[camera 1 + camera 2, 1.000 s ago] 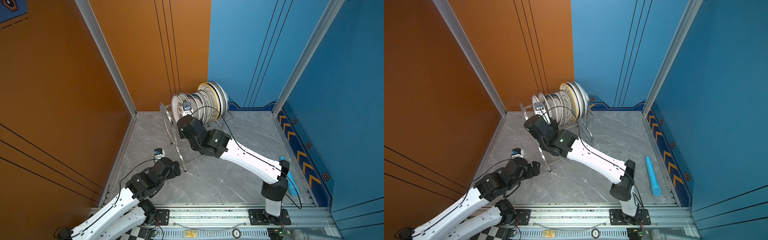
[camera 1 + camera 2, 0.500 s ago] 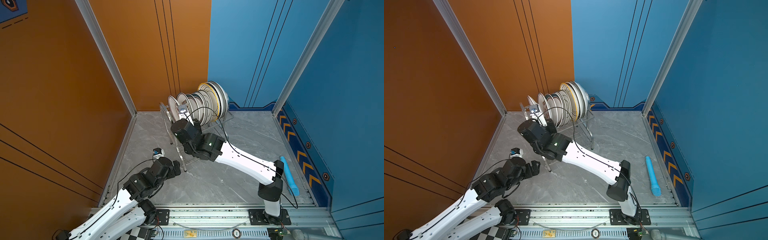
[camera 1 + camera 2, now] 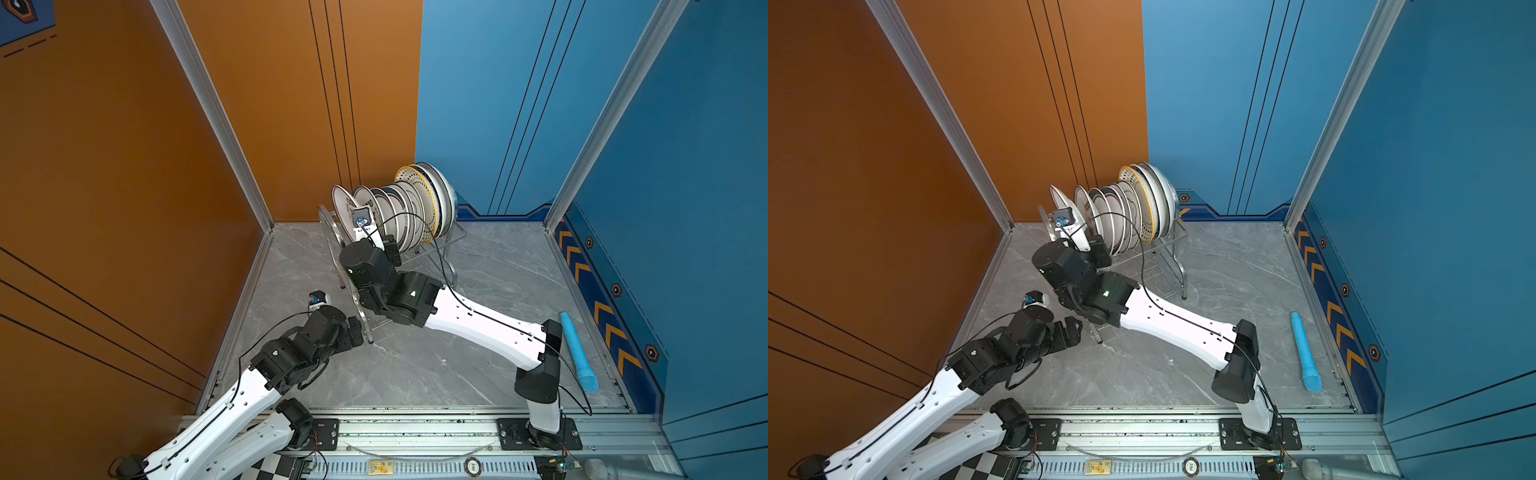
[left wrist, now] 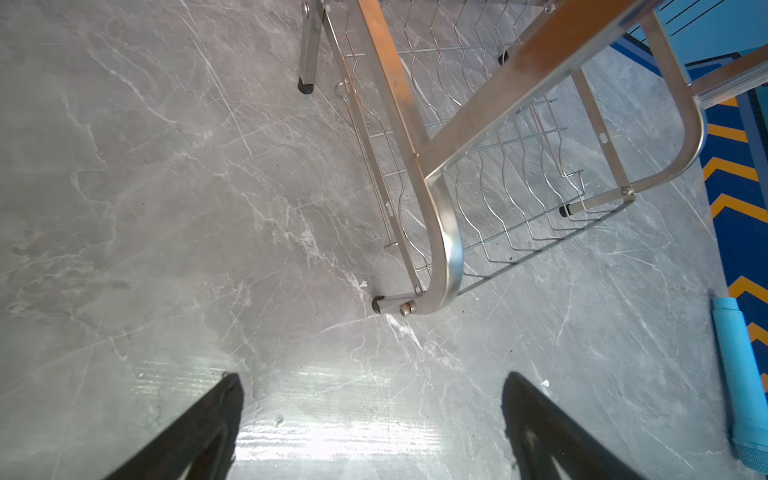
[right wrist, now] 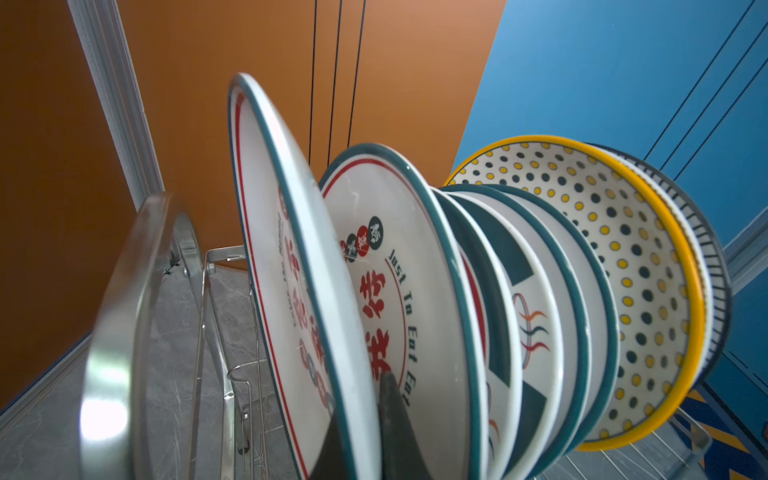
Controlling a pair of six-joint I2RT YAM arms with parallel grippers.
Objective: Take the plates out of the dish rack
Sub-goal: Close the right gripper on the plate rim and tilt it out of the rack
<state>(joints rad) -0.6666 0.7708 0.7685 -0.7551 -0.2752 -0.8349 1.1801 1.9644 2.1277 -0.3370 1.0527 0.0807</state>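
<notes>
Several white plates stand on edge in the upper tier of the shiny wire dish rack at the back of the table. The front plate, teal-rimmed with red characters, leans away from the others toward the rack's arched end frame. My right gripper is shut on this plate's lower rim, one finger on each face. In a top view this gripper sits under its wrist camera. My left gripper is open and empty, low over the table by the rack's front leg.
A blue foam cylinder lies along the right edge of the table. Orange and blue walls close in the back corner behind the rack. A metal rail runs along the front edge.
My right gripper closed on the front plate's rim; that plate now leans apart from the rest. The left arm barely moved.
</notes>
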